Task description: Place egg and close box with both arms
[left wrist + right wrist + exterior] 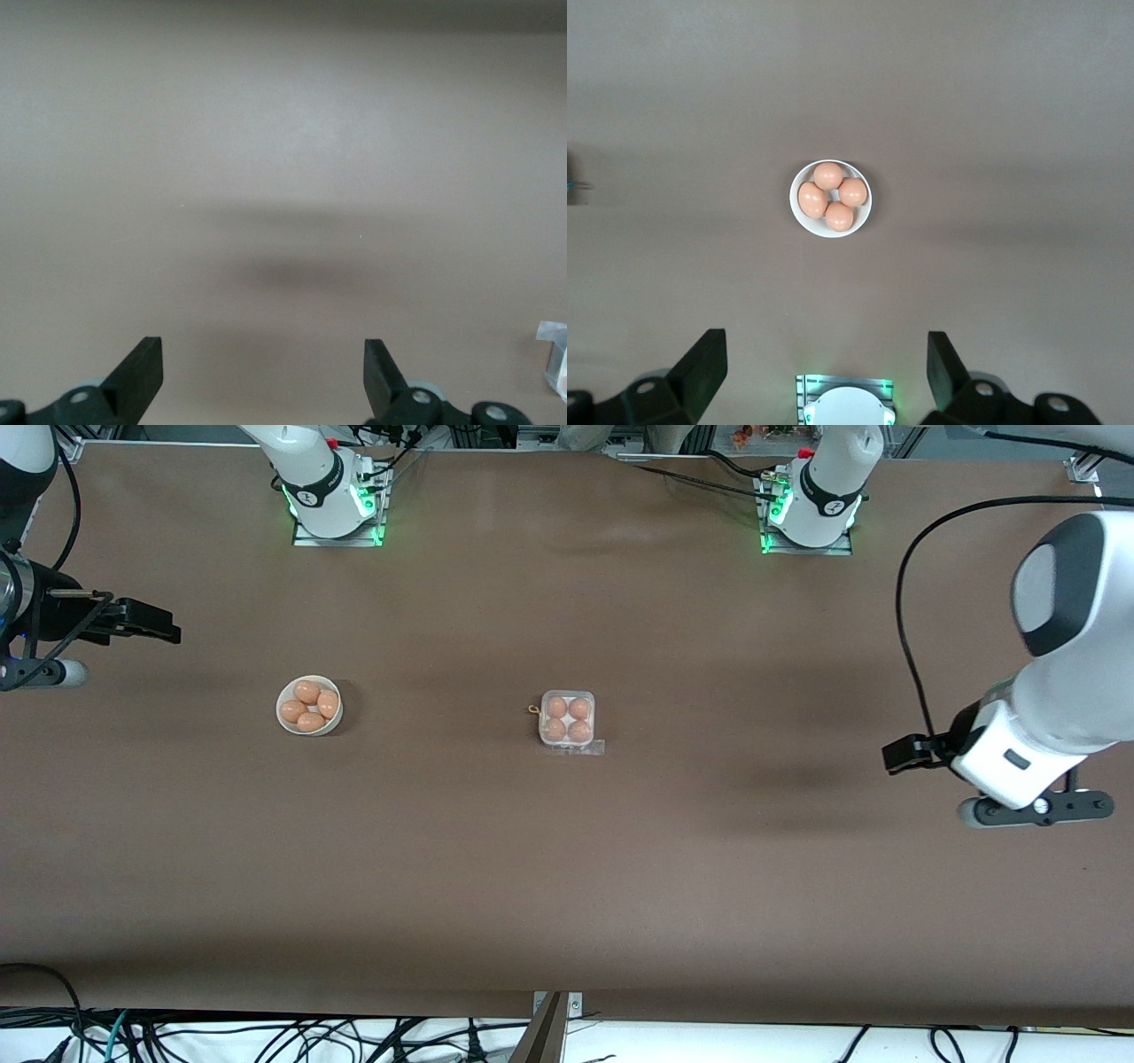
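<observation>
The box sits mid-table, its cells filled with several orange-brown eggs; the clear lid seems to lie down over them, with a clear tab on the side nearer to the front camera. Several more eggs lie in a round white bowl toward the right arm's end. My right gripper is open and empty, up over the table's right-arm end; its wrist view shows the bowl with eggs. My left gripper is open and empty over the left arm's end; its wrist view catches a corner of the box.
The two arm bases stand along the table's edge farthest from the front camera. Cables hang below the nearest edge. The brown tabletop stretches bare around the box and the bowl.
</observation>
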